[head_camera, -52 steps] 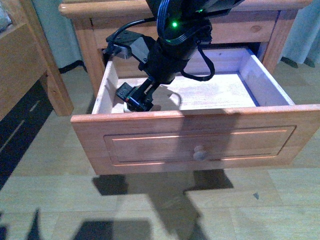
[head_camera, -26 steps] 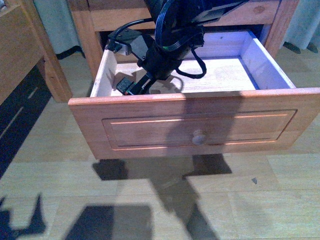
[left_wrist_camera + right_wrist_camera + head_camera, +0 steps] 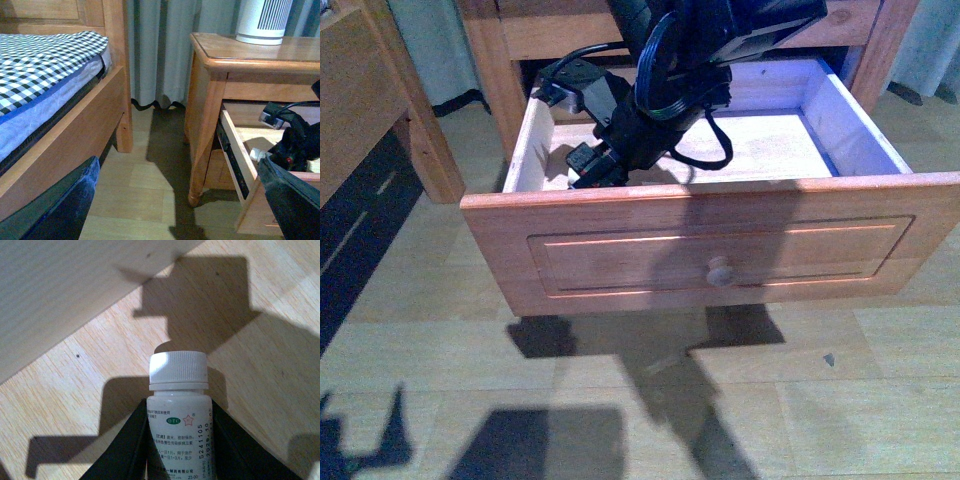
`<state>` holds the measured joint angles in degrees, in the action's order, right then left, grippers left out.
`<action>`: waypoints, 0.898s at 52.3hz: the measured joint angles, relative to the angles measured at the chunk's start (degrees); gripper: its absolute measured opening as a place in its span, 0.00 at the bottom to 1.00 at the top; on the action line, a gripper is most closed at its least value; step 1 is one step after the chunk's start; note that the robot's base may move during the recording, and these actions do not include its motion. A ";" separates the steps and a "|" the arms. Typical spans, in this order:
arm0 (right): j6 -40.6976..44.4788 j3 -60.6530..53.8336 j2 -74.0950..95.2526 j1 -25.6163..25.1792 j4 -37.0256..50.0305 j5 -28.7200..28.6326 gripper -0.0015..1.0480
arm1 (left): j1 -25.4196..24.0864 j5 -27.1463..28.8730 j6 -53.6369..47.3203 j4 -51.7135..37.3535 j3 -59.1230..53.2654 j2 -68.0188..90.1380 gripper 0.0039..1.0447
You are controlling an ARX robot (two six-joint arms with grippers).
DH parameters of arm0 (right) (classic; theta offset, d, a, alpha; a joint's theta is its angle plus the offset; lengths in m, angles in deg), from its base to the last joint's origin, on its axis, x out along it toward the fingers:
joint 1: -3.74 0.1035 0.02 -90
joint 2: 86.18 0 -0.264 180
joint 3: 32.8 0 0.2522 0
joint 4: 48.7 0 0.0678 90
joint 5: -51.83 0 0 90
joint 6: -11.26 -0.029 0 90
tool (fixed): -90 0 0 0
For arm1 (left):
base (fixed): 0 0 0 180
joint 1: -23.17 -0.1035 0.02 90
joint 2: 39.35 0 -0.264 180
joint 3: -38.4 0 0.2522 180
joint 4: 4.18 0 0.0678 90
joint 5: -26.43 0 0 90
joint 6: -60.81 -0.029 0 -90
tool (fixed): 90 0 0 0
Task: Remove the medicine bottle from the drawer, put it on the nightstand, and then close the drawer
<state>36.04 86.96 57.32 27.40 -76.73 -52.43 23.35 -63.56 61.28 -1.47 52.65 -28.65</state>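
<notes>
The upper drawer (image 3: 720,255) of the nightstand (image 3: 250,52) stands pulled wide open, its pale inside showing. My right gripper (image 3: 586,165) reaches into the drawer's front left corner. In the right wrist view it (image 3: 179,440) is shut on the medicine bottle (image 3: 179,405), a small white bottle with a ribbed white cap and a printed label, held above the drawer floor. The bottle's cap also shows in the left wrist view (image 3: 255,153) just above the drawer's side wall. My left gripper (image 3: 180,210) is open and empty, off to the left of the nightstand above the floor.
A tall white ribbed appliance (image 3: 262,20) stands on the nightstand top. The bed frame (image 3: 360,100) with checked bedding (image 3: 50,55) is to the left, a strip of wooden floor (image 3: 145,200) between it and the nightstand. A curtain (image 3: 160,50) hangs behind. The drawer's round knob (image 3: 720,272) faces me.
My right gripper has risen a little in the drawer's front left corner with the bottle in it. The drawer stays open.
</notes>
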 joint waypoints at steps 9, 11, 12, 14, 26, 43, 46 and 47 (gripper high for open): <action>-1.81 -9.33 -7.26 -1.79 4.79 1.07 0.28 | 0.00 0.00 0.00 0.00 0.00 -0.07 0.94; -2.16 -10.84 -9.42 -2.19 5.70 1.20 0.28 | 0.00 0.00 0.00 0.00 0.00 -0.07 0.94; -2.34 -11.23 -10.05 -2.27 5.99 1.14 0.28 | 0.00 -0.02 0.00 0.00 0.00 -0.07 0.94; -2.89 -12.74 -12.72 -2.71 6.71 0.61 0.28 | 0.00 0.00 0.00 0.00 0.00 -0.07 0.94; -7.72 -19.71 -32.46 -4.31 5.44 -2.99 0.28 | 0.00 -0.02 0.00 0.00 0.00 -0.09 0.94; -11.37 -9.33 -34.75 -10.10 11.19 8.83 0.28 | 0.00 0.00 0.00 0.00 0.00 -0.09 0.94; -13.07 -6.16 -32.30 -11.89 11.08 11.89 0.28 | 0.00 -0.02 0.00 0.00 0.00 -0.09 0.94; -13.51 -5.64 -31.85 -12.15 10.95 12.37 0.28 | 0.00 -0.02 0.00 0.00 0.00 -0.09 0.94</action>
<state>22.53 81.32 25.48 15.25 -65.78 -40.06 23.35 -63.59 61.28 -1.47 52.65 -28.74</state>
